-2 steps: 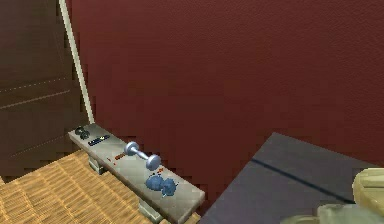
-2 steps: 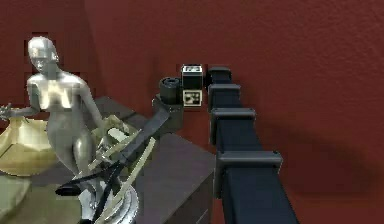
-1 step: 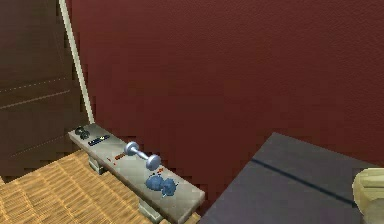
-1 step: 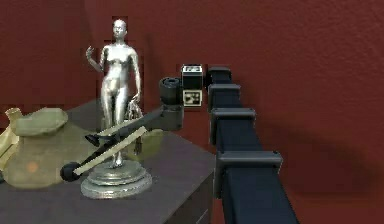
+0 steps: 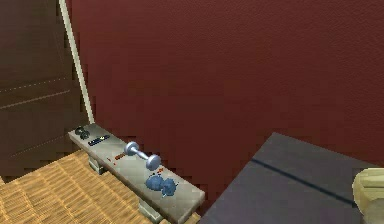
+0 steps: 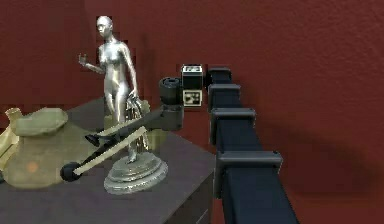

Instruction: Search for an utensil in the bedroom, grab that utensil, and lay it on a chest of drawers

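Dark red wall backs a low table carrying a dumbbell. Above the dark cabinet top, the gripper crosses a silver statue near the edge. Whether it holds anything cannot be told.

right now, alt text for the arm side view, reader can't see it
A dark segmented arm reaches toward a dark red wall, its gripper at a silver statue of a standing figure on a dark tabletop; whether it holds anything cannot be told. Tan rounded objects sit at the left.
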